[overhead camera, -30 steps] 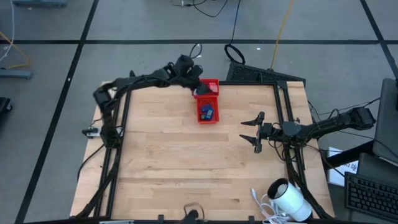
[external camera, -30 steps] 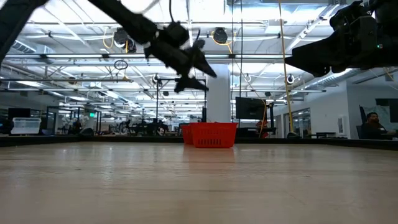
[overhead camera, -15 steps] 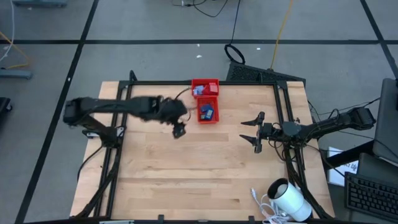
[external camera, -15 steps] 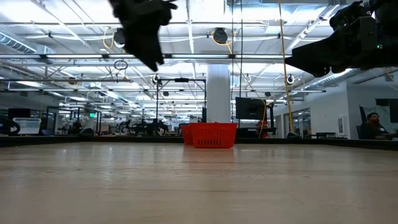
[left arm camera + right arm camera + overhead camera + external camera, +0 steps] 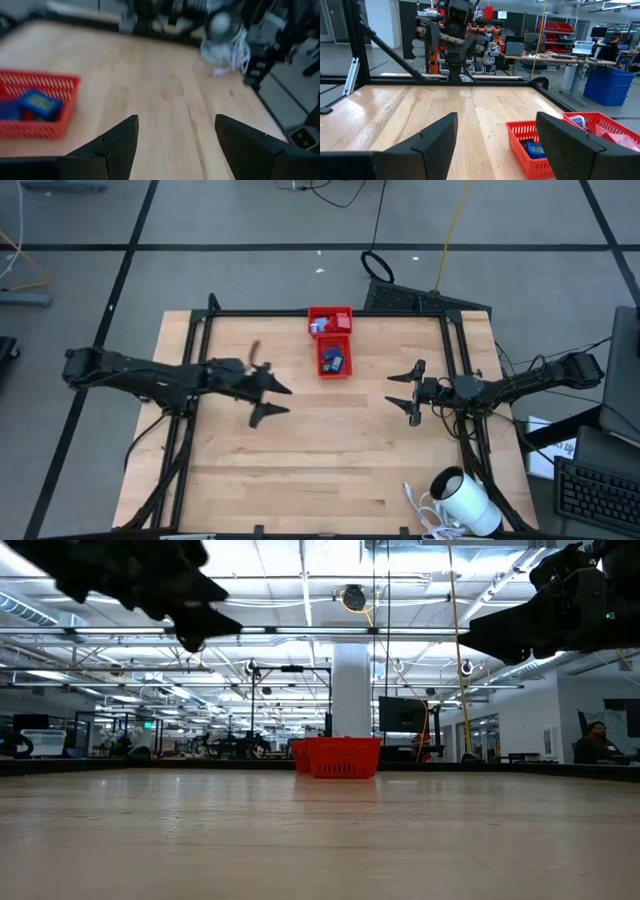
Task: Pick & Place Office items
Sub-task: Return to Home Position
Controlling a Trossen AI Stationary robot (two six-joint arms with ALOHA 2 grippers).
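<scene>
The office items lie in the red two-compartment tray (image 5: 330, 345) at the table's far middle. A blue piece (image 5: 333, 362) is in its near compartment, and light-blue and whitish pieces (image 5: 322, 326) are in the far one. My left gripper (image 5: 272, 401) hangs open above the bare wood, left of and nearer than the tray, holding nothing. Its wrist view shows the tray (image 5: 50, 85) with the blue piece (image 5: 37, 101) off to one side. My right gripper (image 5: 408, 392) waits open in the air to the tray's right, and its wrist view also shows the tray (image 5: 520, 132).
A big white cylinder with cable (image 5: 465, 502) stands at the table's near right corner. A black frame (image 5: 300, 313) runs along the table's far and side edges. Bare wood (image 5: 320, 460) fills the middle and near part of the table.
My left gripper has drawn back from above the tray's far compartment, swinging toward the table's left and near side. It now points toward the table's right, over bare wood. The tray and the right arm have kept still.
</scene>
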